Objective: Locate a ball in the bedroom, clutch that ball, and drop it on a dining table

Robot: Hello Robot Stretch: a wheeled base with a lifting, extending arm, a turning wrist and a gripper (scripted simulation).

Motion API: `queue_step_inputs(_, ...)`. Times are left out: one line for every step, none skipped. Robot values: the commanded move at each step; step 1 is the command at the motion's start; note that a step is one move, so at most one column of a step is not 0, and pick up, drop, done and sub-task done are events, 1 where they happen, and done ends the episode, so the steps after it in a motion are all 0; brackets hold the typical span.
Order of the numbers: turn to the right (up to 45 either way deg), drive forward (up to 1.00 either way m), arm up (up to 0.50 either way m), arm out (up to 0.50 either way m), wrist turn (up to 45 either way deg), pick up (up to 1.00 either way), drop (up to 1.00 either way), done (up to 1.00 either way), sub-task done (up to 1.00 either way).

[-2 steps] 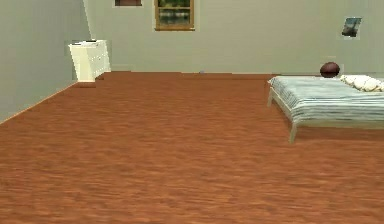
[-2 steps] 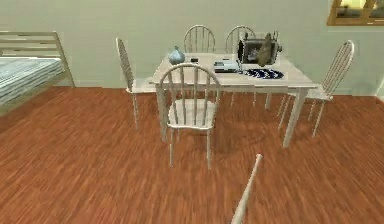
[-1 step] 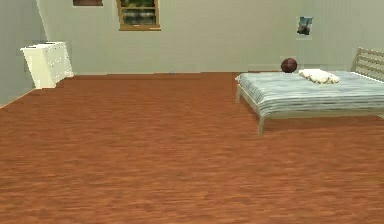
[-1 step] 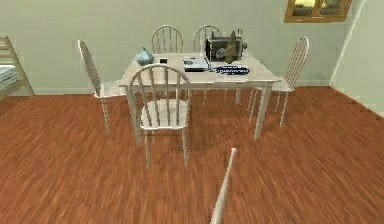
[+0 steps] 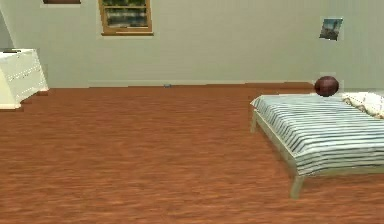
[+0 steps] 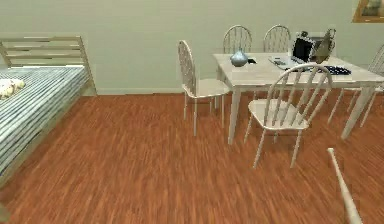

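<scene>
- Step in hand: locating and approaching. The ball (image 5: 326, 86), a dark reddish-brown sphere, is in sight, and the grasp is not yet begun.
- Ball position: it rests on the far end of the bed (image 5: 322, 128), on the striped cover just beside the pillow (image 5: 368, 101), at the forward view's right.
- Pincer: its state cannot be told, so the ball's position relative to it cannot be fixed. Judging by the open floor (image 5: 150, 150) between them, the ball lies well apart from the robot.
- Next move, as judged: drive to the bedside, then turn so that the arm's side faces the ball before reaching.
- Destination: the dining table (image 6: 255, 72), ringed by white chairs (image 6: 285, 105), stands near the bed in the arm side view.
</scene>
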Motion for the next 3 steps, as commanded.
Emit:
queue_step_inputs(0.0, 1.00, 0.00, 0.00, 0.0, 0.00, 0.00, 0.00, 0.00)
queue_step_inputs(0.0, 1.00, 0.00, 0.00, 0.0, 0.00, 0.00, 0.00, 0.00)
queue_step_inputs(6.0, 0.00, 0.00, 0.00, 0.0, 0.00, 0.00, 0.00, 0.00)
